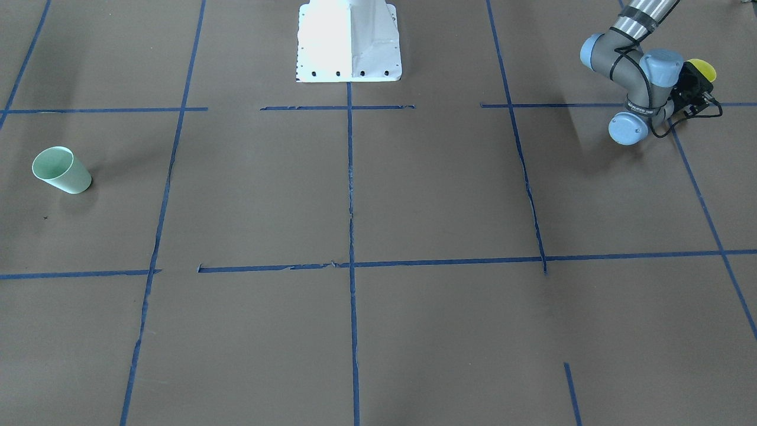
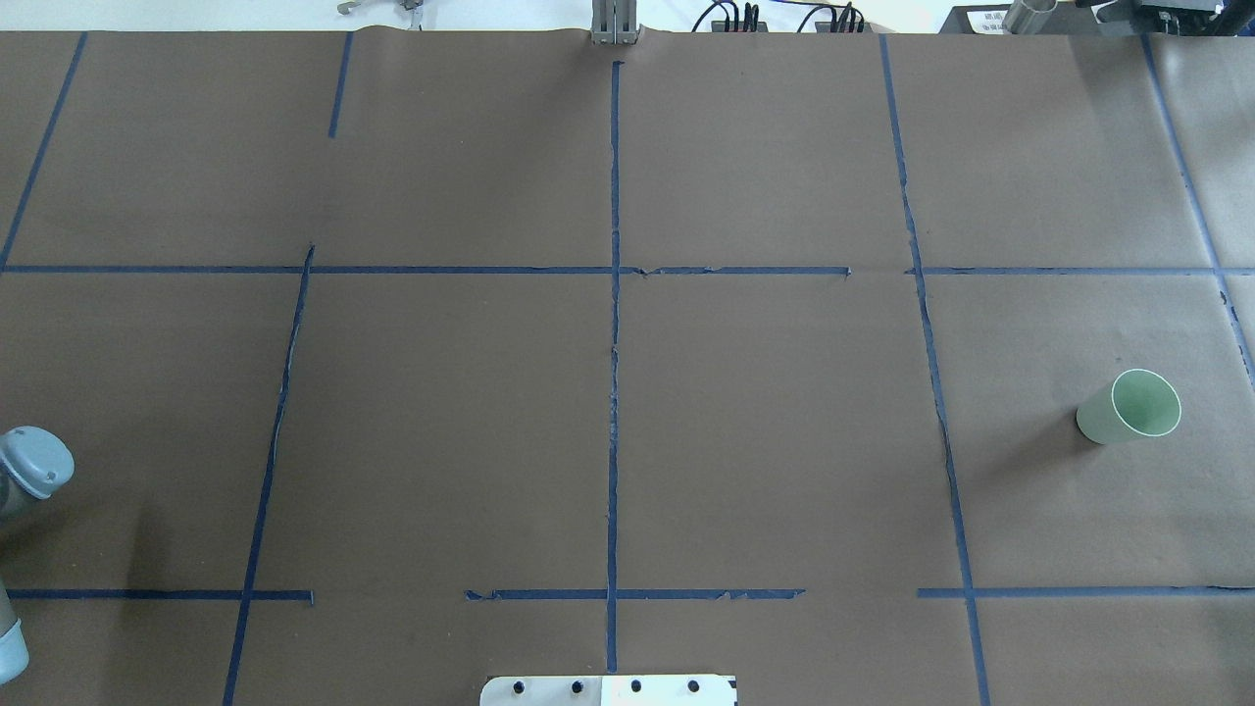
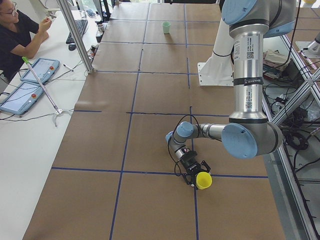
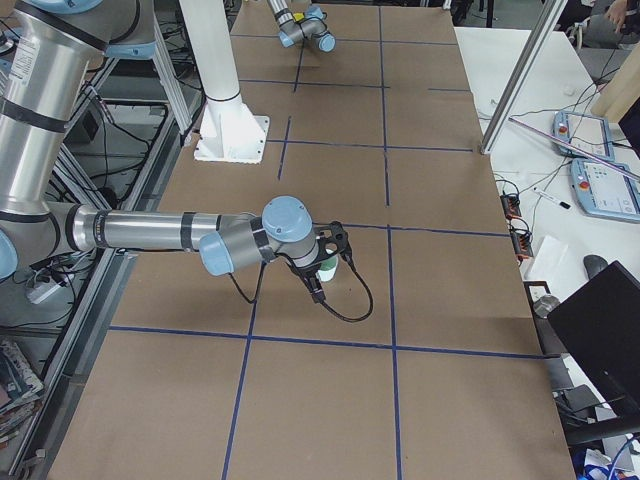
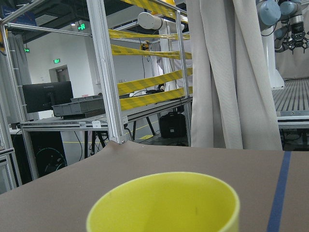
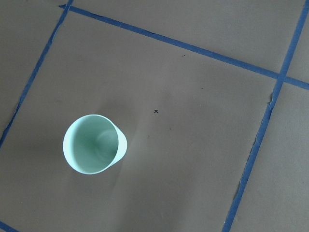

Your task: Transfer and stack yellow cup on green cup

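The yellow cup fills the bottom of the left wrist view. Its open mouth faces up, with brown surface behind it and a strip of blue tape at the lower right. No jaws show in that frame.

In the exterior left view the cup sits low and centre, at the tip of the left gripper, beside a crossing of tape lines. In the front-facing view only its rim peeks out behind the black gripper in the upper right corner. I cannot tell whether the jaws are clamped on it or merely around it, nor whether it rests on the surface.

The green cup stands upright, mouth up, in the lower left of the right wrist view, near a small x mark. It is at the left edge of the front-facing frame and at the right of the overhead frame, well apart from the yellow cup. In the exterior right view the right gripper hangs just above it at mid frame. Those jaws are wide open.

The white base is at top centre of the front-facing view. A seated person is at the upper left of the exterior left view.
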